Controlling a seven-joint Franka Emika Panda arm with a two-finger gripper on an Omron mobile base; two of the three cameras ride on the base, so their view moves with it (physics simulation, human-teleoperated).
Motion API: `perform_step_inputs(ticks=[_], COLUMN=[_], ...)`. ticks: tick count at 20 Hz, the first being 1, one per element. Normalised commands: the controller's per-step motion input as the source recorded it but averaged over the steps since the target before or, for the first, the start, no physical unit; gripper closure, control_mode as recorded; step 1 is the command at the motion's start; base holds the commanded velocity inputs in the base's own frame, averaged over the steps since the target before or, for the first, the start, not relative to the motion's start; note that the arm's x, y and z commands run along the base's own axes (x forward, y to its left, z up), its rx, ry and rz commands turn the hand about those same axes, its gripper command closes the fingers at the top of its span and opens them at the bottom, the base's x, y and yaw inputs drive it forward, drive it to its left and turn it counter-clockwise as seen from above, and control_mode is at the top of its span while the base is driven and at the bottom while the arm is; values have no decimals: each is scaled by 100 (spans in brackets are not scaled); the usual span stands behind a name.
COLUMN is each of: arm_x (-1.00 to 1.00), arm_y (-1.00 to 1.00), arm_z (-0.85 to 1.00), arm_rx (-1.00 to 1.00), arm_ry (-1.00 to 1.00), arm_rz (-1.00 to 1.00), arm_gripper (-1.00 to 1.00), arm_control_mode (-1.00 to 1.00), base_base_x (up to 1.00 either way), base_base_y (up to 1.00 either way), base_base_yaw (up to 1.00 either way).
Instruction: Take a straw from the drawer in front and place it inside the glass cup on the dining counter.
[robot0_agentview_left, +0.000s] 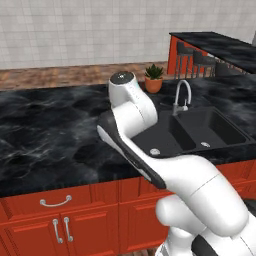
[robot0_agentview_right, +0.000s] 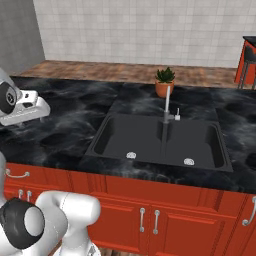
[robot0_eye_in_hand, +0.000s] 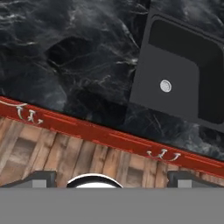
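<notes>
Fingers (robot0_eye_in_hand: 111, 177) spread wide, grasping nothing, hovering above the black marble bench (robot0_eye_in_hand: 78, 57) edge and sink (robot0_eye_in_hand: 179, 65); drawer (robot0_agentview_left: 55, 201) shut beneath; dining counter (robot0_agentview_left: 220, 45) far right

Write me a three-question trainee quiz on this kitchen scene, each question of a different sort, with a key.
1. True or false: the drawer with the curved silver handle, under the black counter, is pulled open.
2. Multiple choice: the potted plant stands A) inside the sink, B) on the counter behind the faucet, C) on the floor.
3. Fill in: in the hand view, the gripper looks down over the counter edge with its two finger tips set wide ____.

Key:
1. False; its front sits flush with the red cabinet face.
2. B.
3. apart; nothing is between them, and the sink lies beyond.
</notes>
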Motion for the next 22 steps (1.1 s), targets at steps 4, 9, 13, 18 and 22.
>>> perform_step_inputs(ticks=[4,9,13,18,22], arm_x=[-34,-43,-36,-38,-30], arm_y=[94,70,34,23,9], arm_z=[-36,-34,-38,-45,-52], arm_rx=[-23,-23,-23,-24,-22], arm_ry=[-1,-7,-14,-22,-23], arm_rz=[7,7,4,4,3], arm_gripper=[-100,-100,-100,-100,-100], arm_control_mode=[-100,-100,-100,-100,-100], base_base_x=[0,0,0,0,0], base_base_y=[0,0,0,0,0], base_base_yaw=[0,0,0,0,0])
